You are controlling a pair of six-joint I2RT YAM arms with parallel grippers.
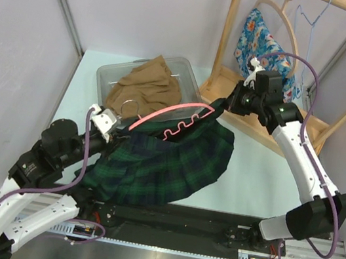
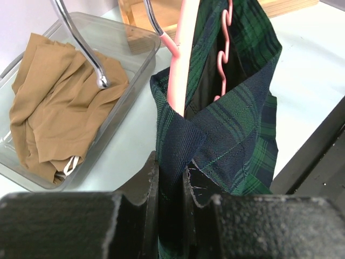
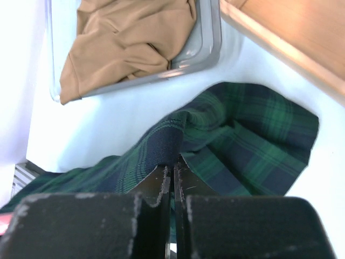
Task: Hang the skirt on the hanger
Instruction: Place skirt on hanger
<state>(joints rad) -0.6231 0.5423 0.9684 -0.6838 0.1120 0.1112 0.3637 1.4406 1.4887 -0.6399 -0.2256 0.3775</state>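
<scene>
Pale table [image 1: 254,163] lies under the green skirt [image 1: 167,162]. The left hand [image 2: 170,183] pinches one end of its waist and the right hand [image 3: 173,178] pinches the other. The pink hanger [image 1: 169,112] sits in the waist. Next, I think, the waist must be pulled snug over the hanger's ends.

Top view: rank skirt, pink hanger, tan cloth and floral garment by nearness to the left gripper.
1. skirt, clamped in the left gripper.
2. pink hanger, just beyond, centre.
3. tan cloth, in the bin behind.
4. floral garment, far right on the rack.
</scene>
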